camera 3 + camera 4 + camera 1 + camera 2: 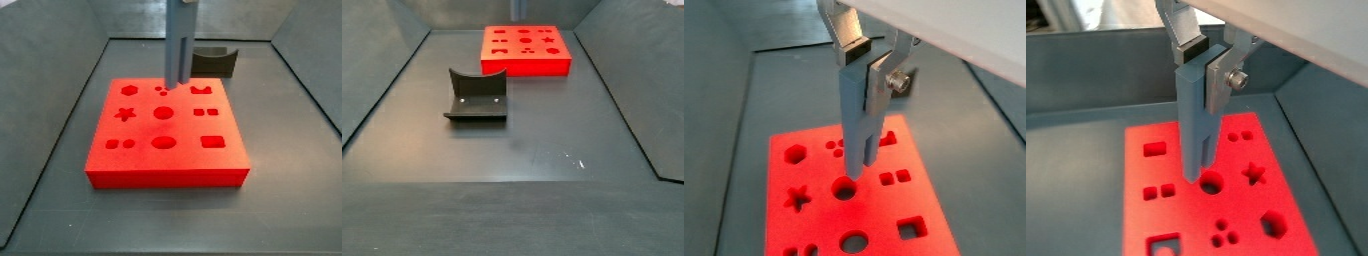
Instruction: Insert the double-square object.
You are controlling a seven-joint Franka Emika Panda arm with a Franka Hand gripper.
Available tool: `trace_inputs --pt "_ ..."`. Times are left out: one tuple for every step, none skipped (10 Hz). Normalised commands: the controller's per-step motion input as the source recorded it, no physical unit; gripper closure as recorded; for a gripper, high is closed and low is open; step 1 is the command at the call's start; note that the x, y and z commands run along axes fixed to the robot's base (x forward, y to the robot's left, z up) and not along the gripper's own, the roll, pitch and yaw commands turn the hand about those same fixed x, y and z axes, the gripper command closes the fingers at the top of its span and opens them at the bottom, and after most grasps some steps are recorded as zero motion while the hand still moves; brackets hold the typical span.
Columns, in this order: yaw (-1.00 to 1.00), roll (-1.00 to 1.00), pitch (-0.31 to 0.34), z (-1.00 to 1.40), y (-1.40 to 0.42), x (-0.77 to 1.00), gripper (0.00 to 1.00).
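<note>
My gripper (pixel 862 75) is shut on the top of the double-square object (pixel 855 130), a long slim grey-blue peg that hangs upright between the fingers; both wrist views show this (pixel 1204 68). The peg (pixel 1192 125) hangs over the flat red block (pixel 818 215), its lower end close to a round hole (pixel 844 188). A cutout of two small squares (pixel 894 178) lies a little to one side of it. In a side view the peg (pixel 179 45) comes down from the top edge, its tip just above the far part of the red block (pixel 167 165). The gripper is out of view there.
The dark fixture (pixel 214 60) stands just behind the red block, and in a side view (pixel 476 95) it shows on the grey floor in front of the block (pixel 527 65). Grey walls ring the floor. The block has several other shaped cutouts, including a star (pixel 127 114).
</note>
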Motion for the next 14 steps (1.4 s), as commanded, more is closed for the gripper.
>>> trace_inputs --pt "-0.57 0.0 0.0 -0.11 -0.04 0.62 1.0" --pt "-0.55 0.0 0.0 -0.12 -0.05 0.64 1.0" --pt "-0.57 0.0 0.0 -0.14 -0.04 0.63 1.0" --pt "-0.65 0.01 0.0 -0.15 -0.01 0.54 1.0" --pt "-0.91 0.0 0.0 -0.15 0.0 0.24 1.0" --pt "-1.0 0.0 0.0 -0.16 0.0 0.02 1.0" --pt "-1.0 0.0 0.0 -0.15 0.0 0.03 1.0" --pt "-1.0 0.0 0.0 -0.15 0.0 0.09 1.0" --pt "-0.79 0.01 0.0 -0.14 0.0 0.34 1.0" --pt "-0.7 0.01 0.0 -0.13 -0.01 0.41 1.0" --pt "-0.54 0.06 0.091 -0.19 -0.03 0.4 1.0" --pt "-0.39 0.11 0.093 -0.3 -0.1 0.32 1.0" --pt "-0.29 0.16 0.107 -0.3 -0.06 0.25 1.0" --pt "-0.03 0.17 0.1 -0.21 0.0 0.0 1.0"
